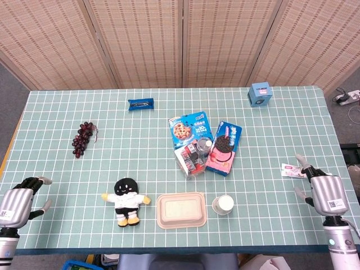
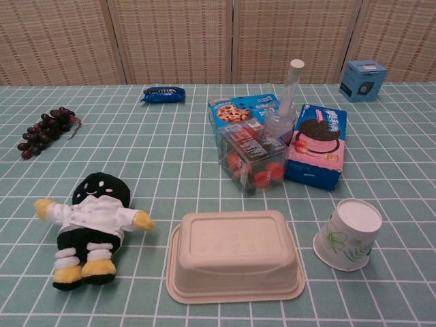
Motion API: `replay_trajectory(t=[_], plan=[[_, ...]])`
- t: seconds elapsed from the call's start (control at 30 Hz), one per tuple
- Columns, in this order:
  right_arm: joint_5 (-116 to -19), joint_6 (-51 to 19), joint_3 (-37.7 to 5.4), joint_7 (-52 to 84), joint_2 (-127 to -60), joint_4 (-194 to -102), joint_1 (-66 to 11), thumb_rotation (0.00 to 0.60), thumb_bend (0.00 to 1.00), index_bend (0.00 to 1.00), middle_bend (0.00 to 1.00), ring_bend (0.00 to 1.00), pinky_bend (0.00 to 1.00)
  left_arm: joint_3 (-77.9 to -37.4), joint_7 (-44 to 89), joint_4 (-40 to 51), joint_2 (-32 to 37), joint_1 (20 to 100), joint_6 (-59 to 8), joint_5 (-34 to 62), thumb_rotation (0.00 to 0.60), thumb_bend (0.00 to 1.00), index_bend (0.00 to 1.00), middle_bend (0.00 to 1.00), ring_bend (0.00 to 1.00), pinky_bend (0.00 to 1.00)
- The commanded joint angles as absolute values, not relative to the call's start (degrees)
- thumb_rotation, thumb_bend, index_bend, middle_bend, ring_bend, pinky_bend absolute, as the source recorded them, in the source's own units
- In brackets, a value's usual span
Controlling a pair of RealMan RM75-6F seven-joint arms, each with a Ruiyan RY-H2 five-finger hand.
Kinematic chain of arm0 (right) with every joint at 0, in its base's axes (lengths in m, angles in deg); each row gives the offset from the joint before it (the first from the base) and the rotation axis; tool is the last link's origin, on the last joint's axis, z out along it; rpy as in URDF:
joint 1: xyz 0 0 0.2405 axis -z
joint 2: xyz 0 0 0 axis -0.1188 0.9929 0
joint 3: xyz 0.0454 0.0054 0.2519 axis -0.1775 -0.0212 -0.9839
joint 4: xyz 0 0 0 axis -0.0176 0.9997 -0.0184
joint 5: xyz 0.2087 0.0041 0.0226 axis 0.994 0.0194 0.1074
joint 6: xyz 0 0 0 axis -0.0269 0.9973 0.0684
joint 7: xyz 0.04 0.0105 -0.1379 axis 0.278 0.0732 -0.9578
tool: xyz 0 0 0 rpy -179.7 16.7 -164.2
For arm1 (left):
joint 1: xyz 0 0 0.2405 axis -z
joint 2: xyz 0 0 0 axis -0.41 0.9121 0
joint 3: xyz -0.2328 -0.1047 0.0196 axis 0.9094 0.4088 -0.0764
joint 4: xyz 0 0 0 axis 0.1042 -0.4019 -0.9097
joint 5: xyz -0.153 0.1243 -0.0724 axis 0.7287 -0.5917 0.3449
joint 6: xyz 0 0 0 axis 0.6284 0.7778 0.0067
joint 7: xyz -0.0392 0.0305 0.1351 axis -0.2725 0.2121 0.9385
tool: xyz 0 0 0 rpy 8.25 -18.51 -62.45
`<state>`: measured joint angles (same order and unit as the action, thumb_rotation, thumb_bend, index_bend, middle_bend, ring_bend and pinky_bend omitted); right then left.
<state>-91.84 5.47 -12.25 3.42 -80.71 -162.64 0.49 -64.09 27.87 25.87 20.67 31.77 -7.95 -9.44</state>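
Observation:
My left hand [image 1: 18,201] hovers at the table's near left corner, holding nothing, fingers apart. The plush doll [image 1: 127,200] lies well to its right. My right hand [image 1: 323,190] is at the near right edge, also holding nothing, fingers spread. Its fingertips [image 1: 301,162] reach beside a pink-and-white sachet [image 1: 292,169]; contact is not clear. Neither hand shows in the chest view. A beige lidded container [image 2: 235,255] sits at the front centre, with an upside-down paper cup [image 2: 348,234] to its right.
In the middle stand a blue cookie box [image 1: 189,128], a pink biscuit box [image 1: 223,147], a clear box of red items [image 2: 253,157] and a bottle [image 2: 283,109]. Grapes [image 1: 83,138] lie left, a blue packet [image 1: 140,104] far left-centre, a small blue box [image 1: 259,93] far right.

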Motion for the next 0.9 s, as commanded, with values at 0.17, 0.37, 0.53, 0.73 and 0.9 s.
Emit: replay_trajectory(t=[0.17, 0.37, 0.53, 0.73, 0.9], plan=[[-89.5, 1.4, -15.4, -4.3, -83.7, -166.1, -4.4, 0.6, 0.23, 0.11, 0.82, 0.9, 1.0, -64.3, 27.3, 26.3, 21.1, 31.8, -7.7, -10.2, 0.6, 0.3, 0.41, 0.33, 0.28, 0.44], [-86.7, -2.8, -17.2, -11.2, -87.2, -167.9, -8.7, 0.6, 0.35, 0.11, 0.97, 0.99, 1.0, -64.2, 26.8, 26.7, 21.4, 31.8, -7.3, -10.6, 0.6, 0.3, 0.41, 0.33, 0.28, 0.44], [-84.0, -6.1, -18.1, -16.1, -90.6, -167.9, -12.2, 0.6, 0.44, 0.11, 1.0, 1.0, 1.0, -64.1, 26.2, 26.7, 21.8, 31.8, -7.5, -10.3, 0.6, 0.3, 0.41, 0.33, 0.28, 0.44], [-81.3, -8.8, -18.3, -21.2, -94.6, -167.3, -15.5, 0.6, 0.61, 0.11, 1.0, 1.0, 1.0, -63.7, 25.8, 26.8, 22.2, 31.6, -7.1, -9.9, 0.6, 0.3, 0.42, 0.33, 0.28, 0.44], [-79.3, -10.2, -18.2, -25.2, -97.8, -166.2, -17.9, 0.6, 0.96, 0.11, 1.0, 1.0, 1.0, -63.5, 25.4, 26.5, 22.2, 31.6, -7.3, -9.4, 0.6, 0.3, 0.42, 0.33, 0.28, 0.44]])
